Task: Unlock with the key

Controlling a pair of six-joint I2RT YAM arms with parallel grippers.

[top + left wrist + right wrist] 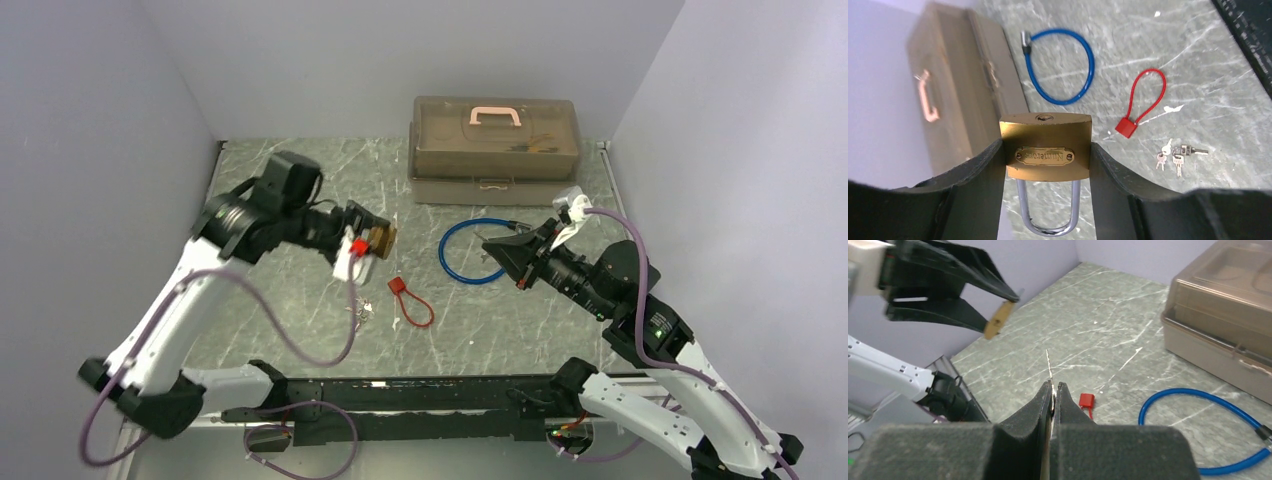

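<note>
My left gripper [374, 240] is shut on a brass padlock [381, 238] and holds it above the left part of the table. In the left wrist view the padlock [1045, 145] sits clamped by its sides between the black fingers [983, 170]. Its keyhole shows at the top of the picture and its steel shackle points to the bottom, closed. My right gripper [490, 245] is shut on a thin silver key [1049, 364], whose blade sticks out past the fingertips. The blade points toward the padlock [998, 320], with a gap between them.
A red cable lock [397, 286] and a bunch of small keys [362, 312] lie on the marble table between the arms. A blue cable loop [445, 262] lies under the right gripper. A brown tackle box [495, 150] with a pink handle stands at the back.
</note>
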